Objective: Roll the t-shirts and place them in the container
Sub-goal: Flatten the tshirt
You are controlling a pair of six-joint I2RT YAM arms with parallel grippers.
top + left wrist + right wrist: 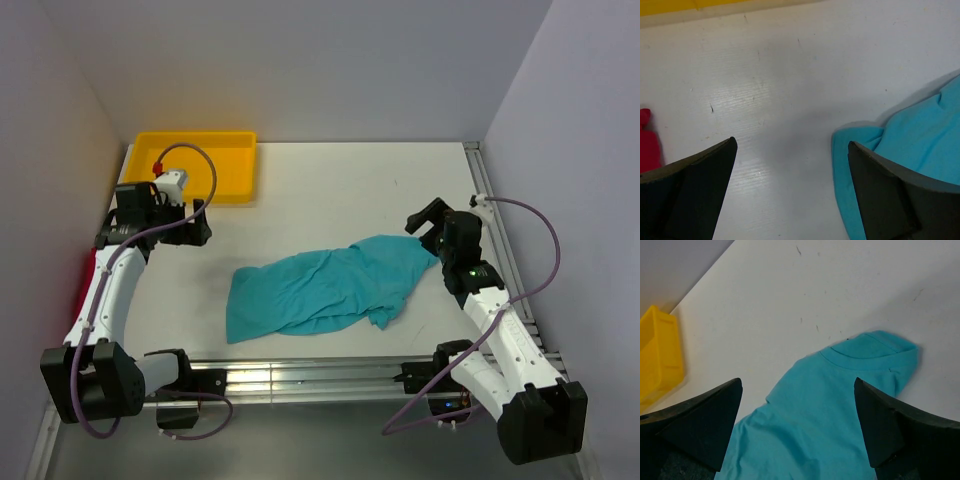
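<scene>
- The crumpled teal-turquoise cloth t-shirt (325,285) lies spread along the front of the white worktop (340,185)
- The solid red cloth t-shirt (647,142) sits bunched at the worktop's left edge
- The left pincer (790,150) gapes empty above bare worktop between both shirts
- The right pincer (797,385) hangs spread wide, gripping nothing, over the teal shirt near its collar
- The yellow plastic tray (245,165) occupies the far left corner

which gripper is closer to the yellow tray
Left. The left gripper hangs right beside the yellow tray; the right gripper is across the table, at the teal t-shirt.
</scene>
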